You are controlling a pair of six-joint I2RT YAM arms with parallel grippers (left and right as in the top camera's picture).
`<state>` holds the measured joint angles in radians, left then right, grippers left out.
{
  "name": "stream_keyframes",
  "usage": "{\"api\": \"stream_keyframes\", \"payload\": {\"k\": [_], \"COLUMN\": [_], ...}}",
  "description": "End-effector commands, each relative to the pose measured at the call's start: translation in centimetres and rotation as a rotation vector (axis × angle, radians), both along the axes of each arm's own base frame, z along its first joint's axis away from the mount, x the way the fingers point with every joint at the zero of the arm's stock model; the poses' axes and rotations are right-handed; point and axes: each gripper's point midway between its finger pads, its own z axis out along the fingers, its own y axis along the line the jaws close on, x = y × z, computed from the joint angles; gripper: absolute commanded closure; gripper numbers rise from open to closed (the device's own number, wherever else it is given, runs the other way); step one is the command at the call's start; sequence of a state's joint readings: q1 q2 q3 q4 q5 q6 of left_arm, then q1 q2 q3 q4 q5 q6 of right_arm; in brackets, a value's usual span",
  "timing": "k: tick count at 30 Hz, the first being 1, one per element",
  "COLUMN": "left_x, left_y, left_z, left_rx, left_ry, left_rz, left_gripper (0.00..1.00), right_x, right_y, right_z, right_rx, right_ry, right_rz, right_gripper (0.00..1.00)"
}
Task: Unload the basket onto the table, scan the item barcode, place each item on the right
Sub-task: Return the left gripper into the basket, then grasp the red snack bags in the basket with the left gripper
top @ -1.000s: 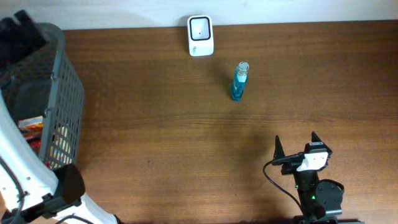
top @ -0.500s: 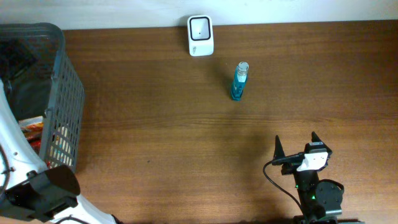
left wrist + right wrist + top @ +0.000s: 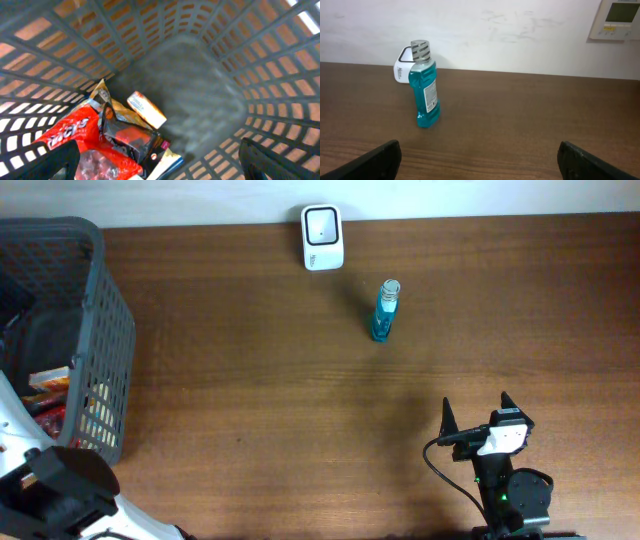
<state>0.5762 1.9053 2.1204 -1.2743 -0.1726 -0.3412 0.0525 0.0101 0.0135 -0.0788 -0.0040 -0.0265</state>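
light: even, soft | bottle (image 3: 425, 95) shadow: faint | left wrist view: blurred | overhead: sharp

Brown wooden table (image 3: 250, 400), white wall panel (image 3: 619, 20)

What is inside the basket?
In the basket lie a red bag, a small box and a dark packet, piled at one side. The rest of its floor is bare. What lies under the pile is covered.

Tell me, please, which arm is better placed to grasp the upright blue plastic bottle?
Right: the open right gripper faces the blue plastic bottle across the wooden table; the left gripper hangs over the grey mesh basket.
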Motion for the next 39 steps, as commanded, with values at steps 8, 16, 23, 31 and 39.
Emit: {"api": "stream_keyframes", "payload": {"k": [8, 16, 23, 31, 39], "left_x": [-1.3, -1.9, -2.4, -2.8, -6.7], "left_y": [1.2, 0.9, 0.7, 2.1, 2.0], "left_z": [-4.0, -8.6, -10.9, -10.6, -13.6], "left_rx": [-0.013, -0.047, -0.063, -0.032, -0.012], "left_ry": [0.065, 0.129, 0.157, 0.147, 0.291], "left_rz": [0.092, 0.092, 0.093, 0.128, 0.251], "left_gripper": [0.04, 0.06, 0.06, 0.08, 0.07], "right_x": [0.0, 0.0, 0.0, 0.0, 0.0], "right_y": [0.1, 0.1, 0.1, 0.1, 0.1], "right_z": [-0.3, -0.3, -0.3, -0.3, -0.3], "right_rx": [0.004, 0.003, 0.003, 0.004, 0.003], "right_ry": [0.005, 0.005, 0.005, 0.005, 0.005], "right_rz": [0.0, 0.0, 0.0, 0.0, 0.0], "right_gripper": [0.02, 0.02, 0.02, 0.02, 0.02]}}
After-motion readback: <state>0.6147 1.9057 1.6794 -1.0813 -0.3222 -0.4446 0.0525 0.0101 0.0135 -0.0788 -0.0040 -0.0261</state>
